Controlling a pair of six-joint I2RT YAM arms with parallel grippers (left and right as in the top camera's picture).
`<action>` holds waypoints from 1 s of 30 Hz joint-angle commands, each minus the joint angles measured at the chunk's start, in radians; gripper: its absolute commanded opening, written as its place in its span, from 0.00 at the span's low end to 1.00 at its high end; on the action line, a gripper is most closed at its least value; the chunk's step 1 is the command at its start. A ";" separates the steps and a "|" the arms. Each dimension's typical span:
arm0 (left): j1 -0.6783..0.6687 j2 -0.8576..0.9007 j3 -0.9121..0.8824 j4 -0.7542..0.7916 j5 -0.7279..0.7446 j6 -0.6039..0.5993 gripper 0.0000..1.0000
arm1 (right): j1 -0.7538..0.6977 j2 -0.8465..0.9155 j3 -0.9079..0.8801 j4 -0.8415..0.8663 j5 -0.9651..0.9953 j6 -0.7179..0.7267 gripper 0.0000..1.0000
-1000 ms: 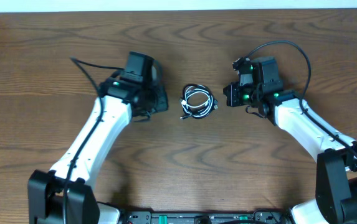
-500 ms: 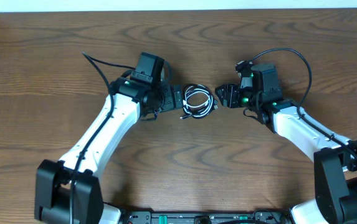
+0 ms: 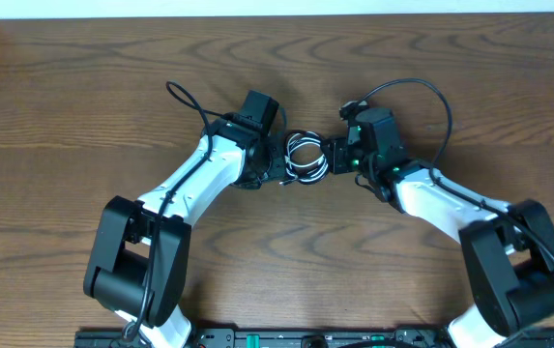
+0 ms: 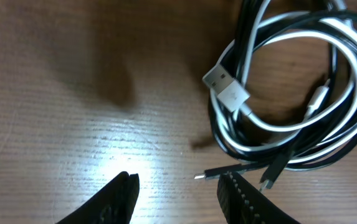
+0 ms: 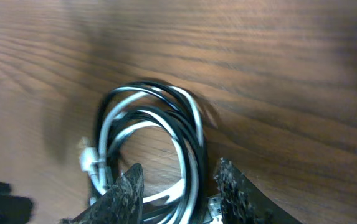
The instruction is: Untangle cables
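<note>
The cables (image 3: 306, 156) lie as a small coiled bundle of black and white cords on the wooden table, between my two grippers. My left gripper (image 3: 278, 159) is open at the bundle's left edge. In the left wrist view the bundle (image 4: 290, 99) fills the upper right, with a white USB plug (image 4: 228, 87) and small black plug ends near my right fingertip; the open jaws (image 4: 178, 196) hold nothing. My right gripper (image 3: 335, 155) is open at the bundle's right edge. In the right wrist view its jaws (image 5: 178, 193) straddle the near strands of the coil (image 5: 150, 134).
The dark wooden table (image 3: 277, 251) stretches all round. A pale wall edge (image 3: 257, 8) runs along the back. Thick black wires loop off both wrists (image 3: 407, 92).
Both arms have moved inward to the bundle: the left gripper rightward, the right gripper leftward. Each now sits at an edge of the coil. The bundle has not moved.
</note>
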 commanded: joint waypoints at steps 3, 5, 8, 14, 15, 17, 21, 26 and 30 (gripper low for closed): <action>-0.001 0.004 -0.008 0.035 -0.011 -0.012 0.46 | 0.005 0.032 -0.007 0.016 0.041 -0.001 0.37; -0.001 0.004 -0.008 0.054 -0.011 -0.012 0.47 | 0.005 0.032 -0.007 0.019 0.041 -0.001 0.37; -0.001 0.004 -0.008 0.062 -0.010 -0.016 0.47 | 0.005 0.032 -0.007 0.019 0.041 -0.001 0.37; -0.001 0.004 -0.008 0.061 -0.011 -0.015 0.48 | 0.005 0.032 -0.007 0.019 0.041 -0.001 0.39; -0.001 0.004 -0.008 0.062 -0.011 -0.015 0.48 | 0.005 0.032 -0.007 0.019 0.041 -0.001 0.40; -0.001 0.004 -0.008 0.063 -0.011 -0.015 0.49 | 0.005 0.032 -0.007 0.019 0.041 -0.001 0.41; -0.001 0.004 -0.008 0.074 -0.011 -0.015 0.48 | 0.005 0.032 -0.007 0.019 0.042 -0.001 0.41; -0.001 0.004 -0.008 0.080 -0.018 -0.015 0.49 | 0.005 0.033 -0.007 0.018 0.042 -0.002 0.37; -0.001 0.004 -0.009 0.080 -0.019 -0.015 0.61 | 0.005 0.037 -0.007 0.018 0.042 -0.001 0.46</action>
